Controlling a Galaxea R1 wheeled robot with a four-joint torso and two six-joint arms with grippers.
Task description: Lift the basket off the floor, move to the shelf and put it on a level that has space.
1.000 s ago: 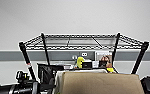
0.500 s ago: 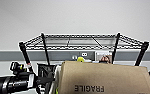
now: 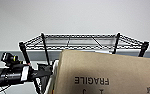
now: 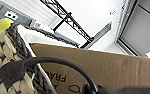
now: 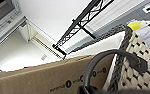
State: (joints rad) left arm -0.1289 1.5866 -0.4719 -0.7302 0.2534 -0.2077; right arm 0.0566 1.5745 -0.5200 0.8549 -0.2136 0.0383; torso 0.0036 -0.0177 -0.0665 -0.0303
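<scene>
The cream woven basket (image 3: pixel 51 78) with its dark rim hangs in the air in front of the shelf (image 3: pixel 44 47), just below the top level (image 3: pixel 78 43), a bare wire grid. A brown cardboard box (image 3: pixel 103 72) marked FRAGILE stands in it and hides most of it. My left arm reaches in from the left, and the left gripper (image 3: pixel 44 71) is at the basket's end. In the left wrist view the woven wall (image 4: pixel 1 57) and a dark handle loop (image 4: pixel 53 61) run down to the left gripper (image 4: pixel 91 89). The right gripper (image 5: pixel 87 89) holds the other handle (image 5: pixel 108 53) beside the weave (image 5: pixel 138 60).
A pale wall with a grey band stands behind the rack. Something yellow (image 4: pixel 2 25) sits by the basket's rim, seen too in the right wrist view as a yellow piece (image 5: pixel 137 25) next to a white label. The box blocks the rack's lower tiers.
The basket with the box has risen in the head view and now covers the items on the lower tier. The left arm has risen with it.
</scene>
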